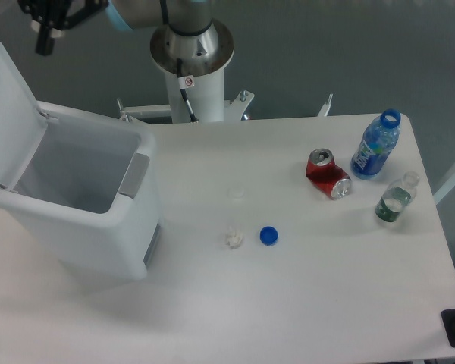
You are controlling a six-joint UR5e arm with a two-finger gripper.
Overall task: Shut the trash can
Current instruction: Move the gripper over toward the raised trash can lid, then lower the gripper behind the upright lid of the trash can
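Observation:
The trash can (pixel 98 227) is a large white boxy bin at the left of the table. Its flat white lid (pixel 6 114) stands swung up and open on the left side, and the inside shows. A grey latch tab (pixel 134 176) sits on its right rim. My gripper (pixel 51 26) is black, at the top left, above and behind the raised lid, apart from it. One finger (pixel 44 39) points down; the frame edge cuts the gripper, so I cannot tell whether it is open or shut.
The arm's base column (pixel 191 61) stands behind the table. A crushed red soda can (pixel 327 174), a blue bottle (pixel 377 145) and a small clear bottle (pixel 396 199) stand at right. A blue cap (pixel 269 236) and paper scrap (pixel 233 238) lie mid-table.

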